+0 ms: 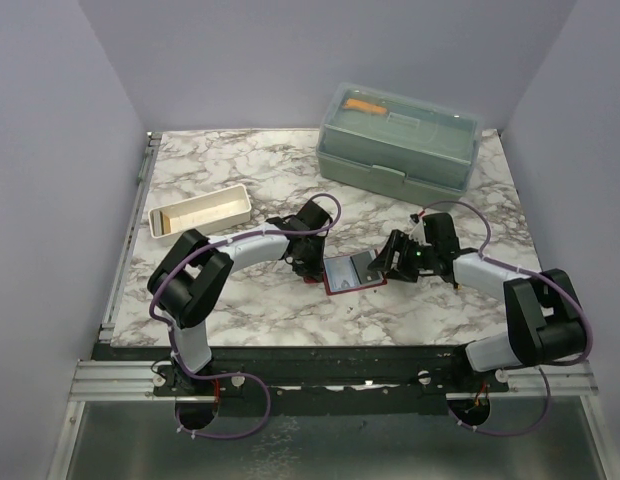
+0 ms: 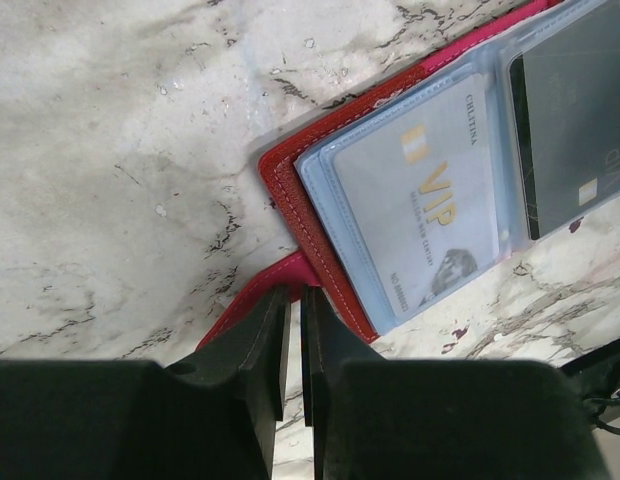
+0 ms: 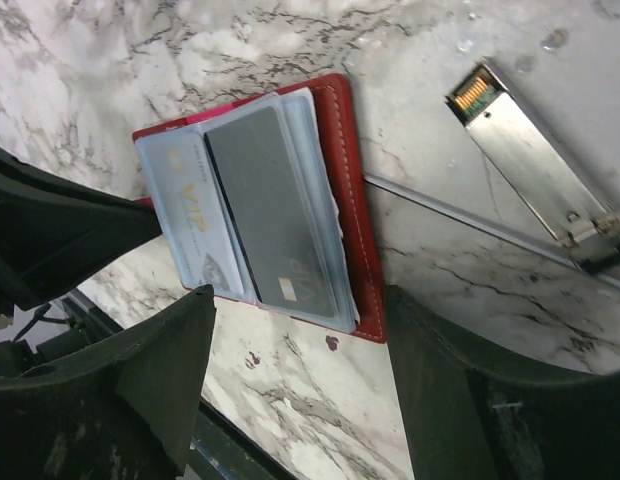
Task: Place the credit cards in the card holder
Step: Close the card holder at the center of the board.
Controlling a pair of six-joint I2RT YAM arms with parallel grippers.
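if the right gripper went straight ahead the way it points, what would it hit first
Probably the open card holder, lying flat just ahead between the right gripper's spread fingers, though depth is unclear.

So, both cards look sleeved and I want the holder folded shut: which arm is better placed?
Probably left: the left gripper, jaws nearly together, sits right at the red edge of the card holder. The right gripper hangs wide open above it.
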